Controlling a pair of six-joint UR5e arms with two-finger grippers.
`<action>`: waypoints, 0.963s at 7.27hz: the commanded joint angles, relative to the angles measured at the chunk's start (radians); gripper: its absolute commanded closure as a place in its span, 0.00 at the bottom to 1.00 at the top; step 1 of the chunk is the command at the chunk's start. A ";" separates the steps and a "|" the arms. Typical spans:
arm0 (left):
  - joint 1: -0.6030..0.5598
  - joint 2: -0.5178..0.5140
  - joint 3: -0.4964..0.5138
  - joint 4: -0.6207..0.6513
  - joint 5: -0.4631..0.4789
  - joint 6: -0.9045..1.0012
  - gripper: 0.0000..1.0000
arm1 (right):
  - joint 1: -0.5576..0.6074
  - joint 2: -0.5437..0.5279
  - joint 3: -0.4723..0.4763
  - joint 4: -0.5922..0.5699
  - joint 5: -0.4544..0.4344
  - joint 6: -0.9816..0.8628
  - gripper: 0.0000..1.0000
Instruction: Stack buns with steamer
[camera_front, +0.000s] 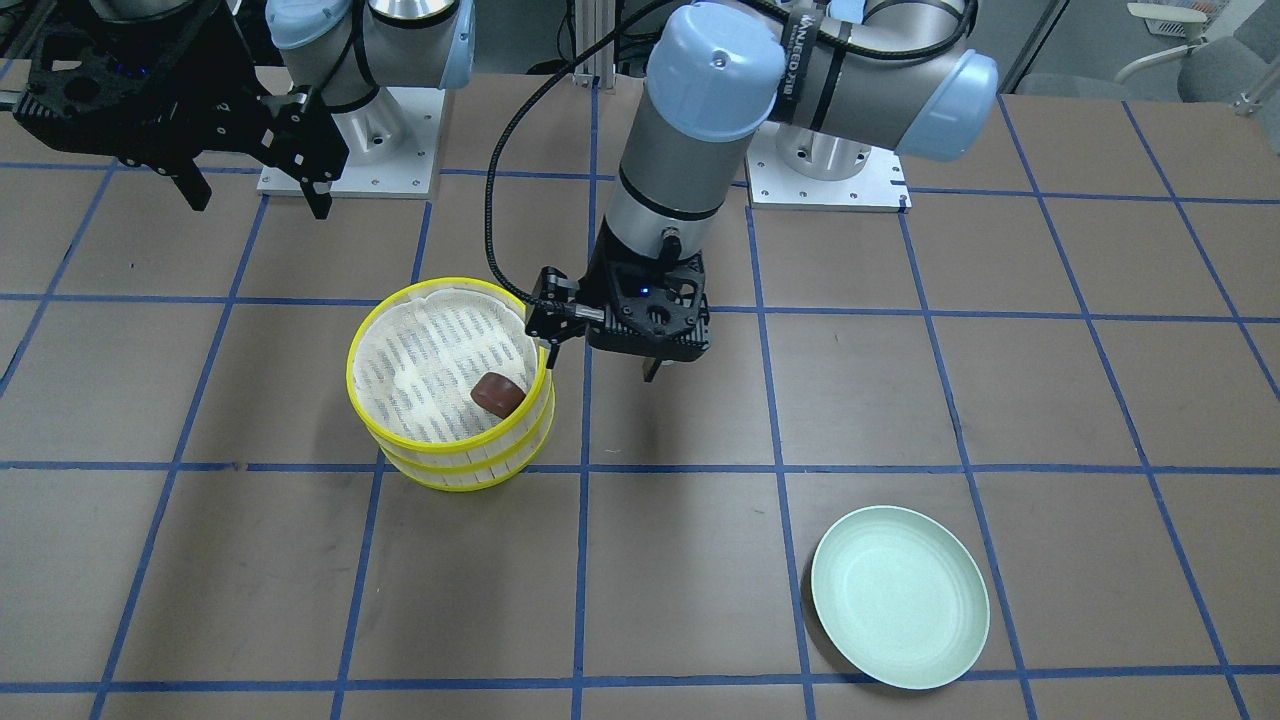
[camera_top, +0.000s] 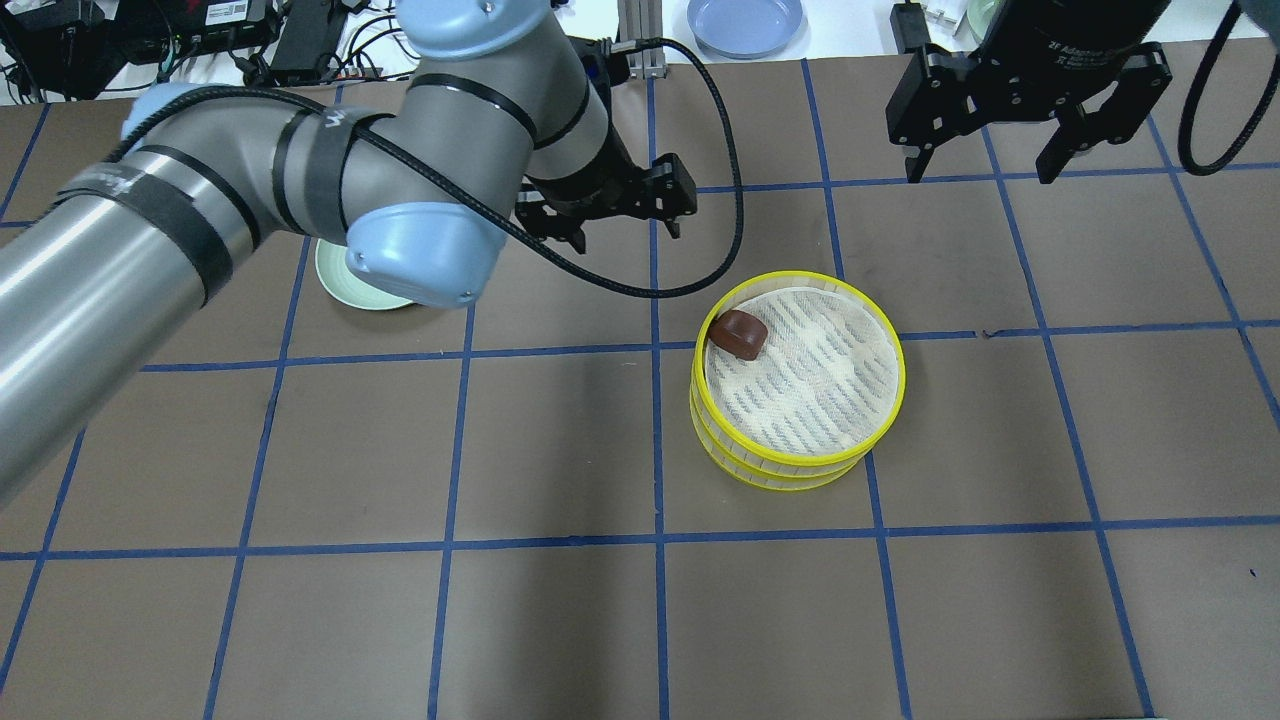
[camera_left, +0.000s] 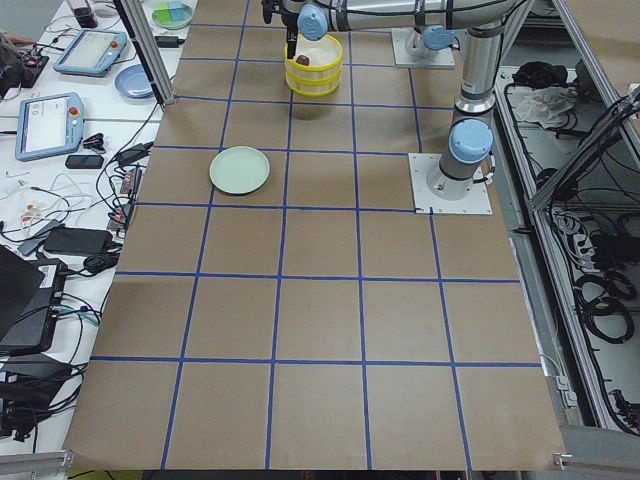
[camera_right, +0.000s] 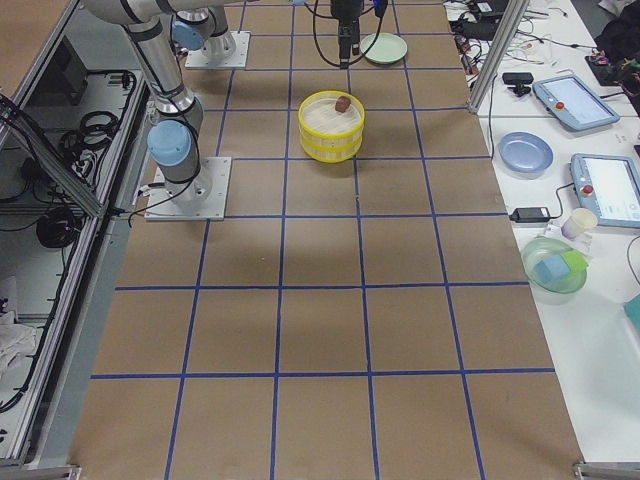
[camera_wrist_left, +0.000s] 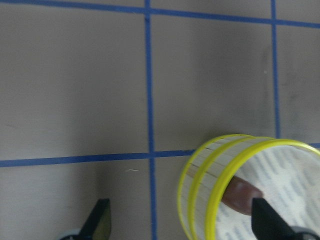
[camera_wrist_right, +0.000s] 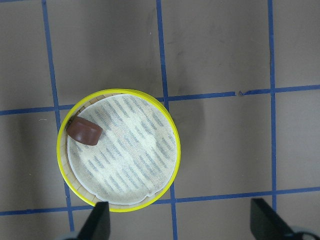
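Two-tier steamer (camera_top: 795, 472) stacked, brown bun (camera_top: 740, 334) in the top tier.
I see the brown bun against the rim nearest my left gripper (camera_top: 625, 222), which hangs just beside the stack with fingers spread wide — the right gripper (camera_top: 982, 170) hovers well apart, equally wide and empty.

I see the steamer (camera_front: 482, 456) as two yellow-rimmed tiers stacked upright one on the other, slightly out of line, with the dark reddish-brown bun (camera_front: 498, 394) lying in the top tier against its rim on the robot's left side
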 joint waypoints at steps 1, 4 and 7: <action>0.156 0.068 0.010 -0.107 0.158 0.147 0.00 | 0.000 -0.011 0.019 -0.006 0.009 0.001 0.00; 0.246 0.176 0.018 -0.299 0.163 0.182 0.00 | 0.000 -0.012 0.022 -0.029 -0.005 -0.003 0.00; 0.252 0.222 0.006 -0.397 0.163 0.179 0.00 | 0.000 -0.012 0.022 -0.031 -0.009 -0.014 0.00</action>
